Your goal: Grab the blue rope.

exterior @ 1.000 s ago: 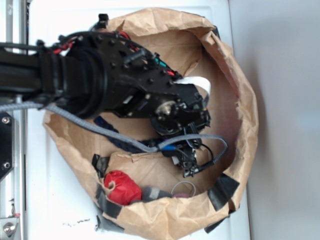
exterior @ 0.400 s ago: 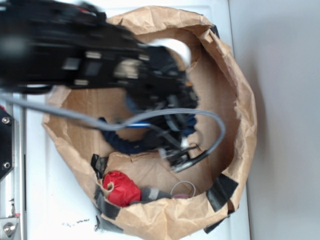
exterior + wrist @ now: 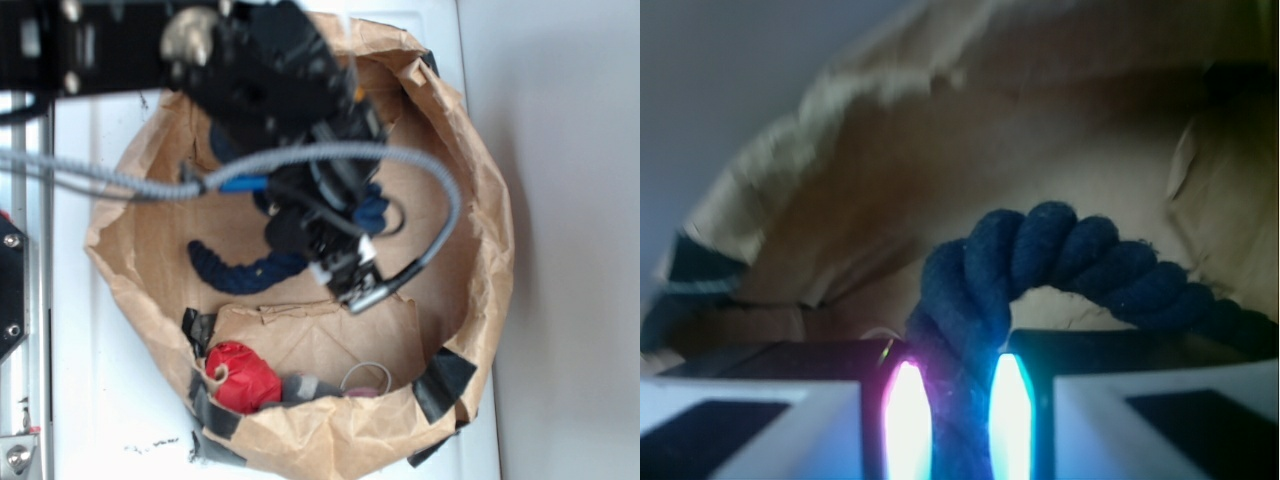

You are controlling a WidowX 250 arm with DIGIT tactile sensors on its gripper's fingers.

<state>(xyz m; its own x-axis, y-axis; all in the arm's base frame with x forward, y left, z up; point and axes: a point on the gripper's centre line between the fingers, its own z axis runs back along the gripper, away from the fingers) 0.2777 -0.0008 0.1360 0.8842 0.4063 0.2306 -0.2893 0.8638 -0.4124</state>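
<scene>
Gripper: gripper (image 3: 958, 420) clamped on the blue rope (image 3: 1040, 270), one glowing finger (image 3: 908, 425) pressed to each side of the strand.
Rope: dark navy twisted strands arch up between the fingers in the wrist view; in the exterior view the blue rope (image 3: 240, 268) curves across the middle of the paper bag (image 3: 480, 200), its free end toward the bag's left wall.
Bag: brown, rim rolled down, patched with black tape (image 3: 447, 380) along the near edge.
Other contents: red ball (image 3: 243, 377) against the bag's near-left wall, a grey item just beside it.
Arm: black, with a grey cable (image 3: 440, 190) looping over the bag.
</scene>
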